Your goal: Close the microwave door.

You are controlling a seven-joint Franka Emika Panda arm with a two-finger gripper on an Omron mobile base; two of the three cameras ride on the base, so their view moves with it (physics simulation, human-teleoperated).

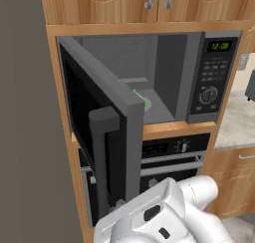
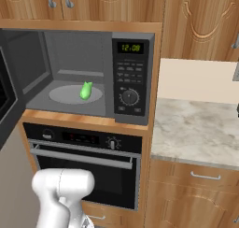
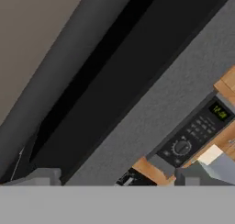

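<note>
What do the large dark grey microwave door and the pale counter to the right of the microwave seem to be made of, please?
The large dark grey microwave door looks like matt painted metal or plastic: flat even grey without shine, framing a black, probably glass, window. The pale veined counter looks like polished marble or a marble-look laminate, going by its grey veining on a cream ground; the render leaves that open.

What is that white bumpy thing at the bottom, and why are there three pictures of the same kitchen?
The white thing is a robot arm. Two cameras ride behind it, one on each side, so you see the microwave from two angles. Its big dark door stands wide open, and a small green thing sits on the round plate inside. Below is a black oven. The third camera sits on the robot's hand, very near the door. The hand holds nothing that I can see.
</note>
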